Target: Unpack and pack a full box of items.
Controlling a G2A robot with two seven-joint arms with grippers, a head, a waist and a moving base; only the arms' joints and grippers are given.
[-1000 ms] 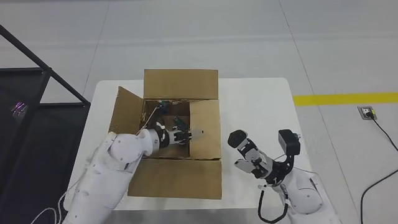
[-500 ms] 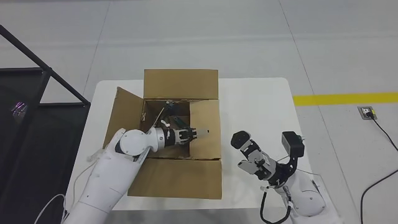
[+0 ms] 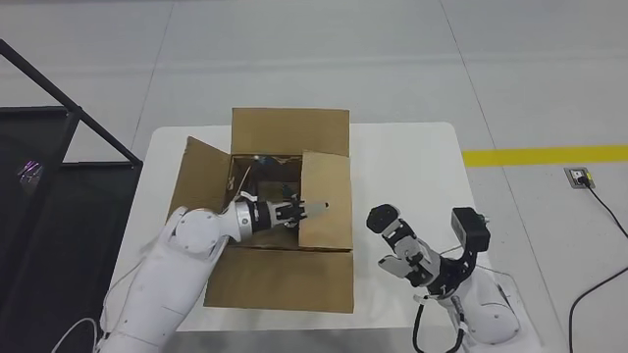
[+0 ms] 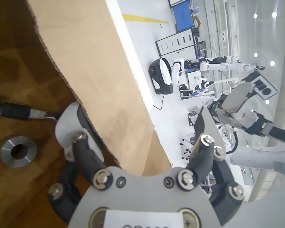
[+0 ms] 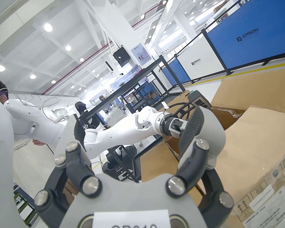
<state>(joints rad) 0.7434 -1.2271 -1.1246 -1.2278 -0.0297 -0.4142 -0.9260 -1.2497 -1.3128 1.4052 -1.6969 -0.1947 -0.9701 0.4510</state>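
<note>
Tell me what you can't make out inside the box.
Top view: most of the box interior, hidden by the side flap and the left pincer.
Left wrist view: the black cable-like item, cut off by the picture edge.
Same view: floor near the metal ring, covered by the pincer's mount.

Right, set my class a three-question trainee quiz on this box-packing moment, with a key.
1. True or false: the right gripper holds an item.
2. Around the side flap of the cardboard box, the left gripper has its jaws: A) apart, one on either side; B) clamped shut on it; C) well clear of it.
3. Fill in: the metal ring lies ___ the box.
Key: 1 false; 2 A; 3 inside.
</note>
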